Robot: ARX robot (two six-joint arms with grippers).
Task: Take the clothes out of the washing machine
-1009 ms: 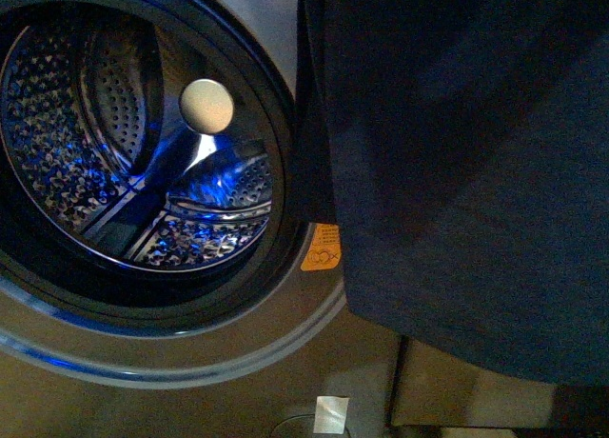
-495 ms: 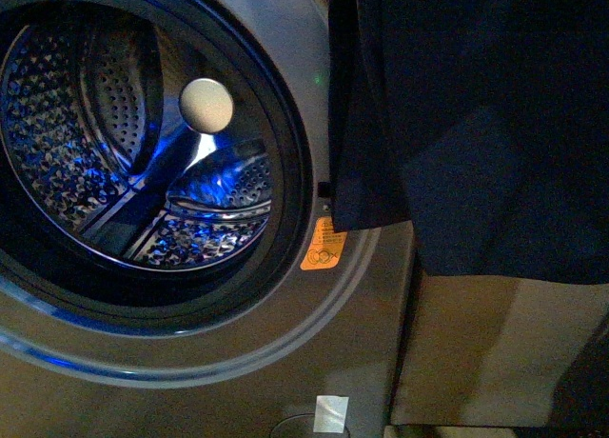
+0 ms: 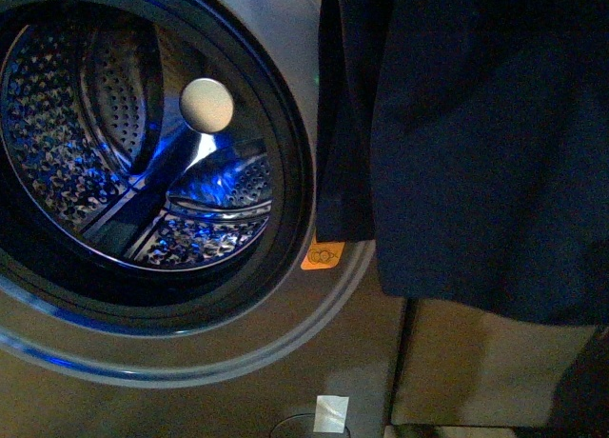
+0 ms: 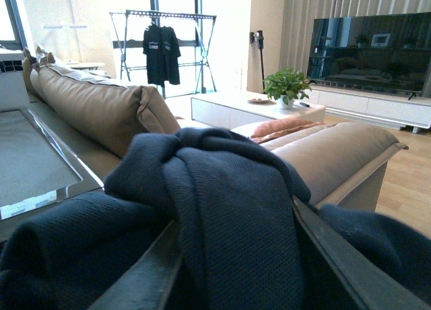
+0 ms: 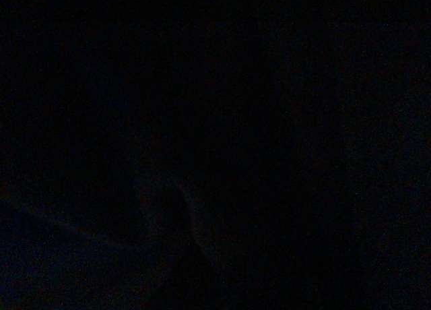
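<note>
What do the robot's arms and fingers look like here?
Only the left gripper shows: two straight, flat, dark grey fingers with pale edges, tips hidden under dark blue knit fabric. No cables or markings visible. Right wrist view is dark; front view shows no arm.

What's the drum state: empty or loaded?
Empty, as far as visible: the drum shows bare perforated steel; the dark garment hangs outside, right of the porthole.

Dark, limp clothes (image 3: 476,133) hang beside the grey washing machine (image 3: 285,352) — covering its right edge — perforated drum (image 3: 114,143) lit blue.
</note>
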